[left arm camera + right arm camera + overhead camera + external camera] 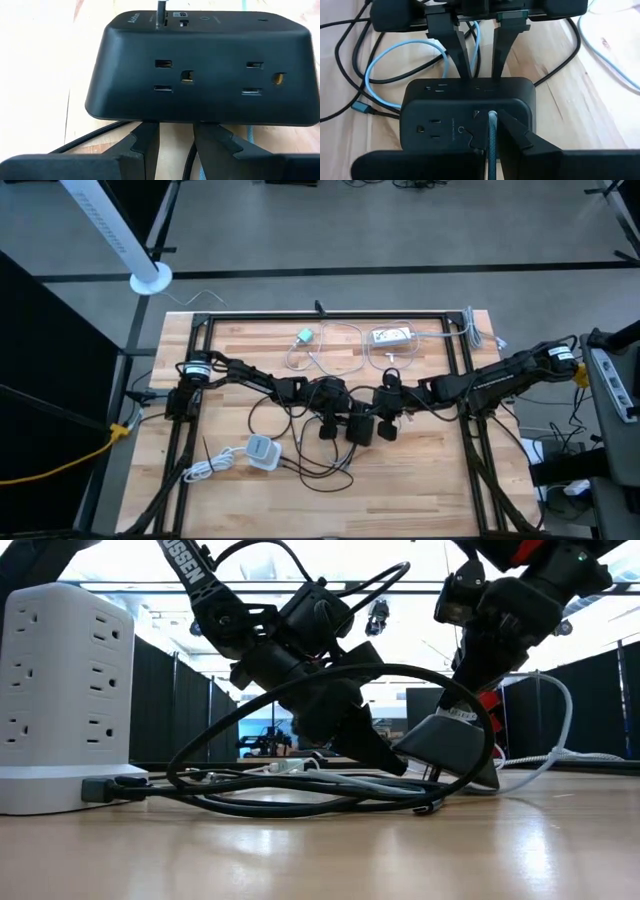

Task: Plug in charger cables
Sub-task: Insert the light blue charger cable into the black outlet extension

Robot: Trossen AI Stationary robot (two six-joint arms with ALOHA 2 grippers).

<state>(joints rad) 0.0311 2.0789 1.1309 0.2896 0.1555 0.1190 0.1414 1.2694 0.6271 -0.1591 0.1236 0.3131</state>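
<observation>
Matt black plastic power block (200,65); wooden table (420,490).

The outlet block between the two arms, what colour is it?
Black outlet block; the left wrist view shows it best.

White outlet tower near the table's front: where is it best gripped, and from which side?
Probably from straight above, across two cord-free flat sides of the white outlet tower: it stands on the table, its white cord trailing off one side and black cables plugged in at its base.

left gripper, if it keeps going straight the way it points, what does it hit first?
Likely the black plastic power block: its outlet face sits directly beyond the left gripper fingers, seemingly very close, though depth is unclear. The right gripper is at its far side.
</observation>
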